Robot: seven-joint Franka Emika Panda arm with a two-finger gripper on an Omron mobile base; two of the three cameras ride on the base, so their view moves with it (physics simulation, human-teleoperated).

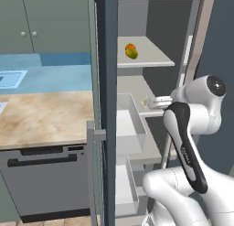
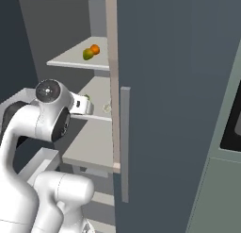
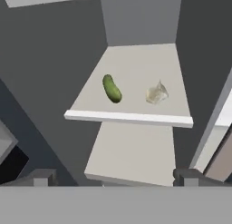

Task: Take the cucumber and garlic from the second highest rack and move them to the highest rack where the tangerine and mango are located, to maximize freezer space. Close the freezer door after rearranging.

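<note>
Nothing was moved yet: the cucumber [image 3: 112, 88] and garlic [image 3: 157, 93] lay on the second highest rack [image 3: 131, 117], the claw [image 3: 115, 175] released, the freezer door [image 2: 174, 109] unclosed.

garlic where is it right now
In the hand view the garlic lies on the second highest rack, to the right of the cucumber and apart from it, nearer the right wall.

No legible text, labels, brands, numbers or signs noted, faint marks on the black arm cover [image 1: 185, 149] too blurred to be read
</note>
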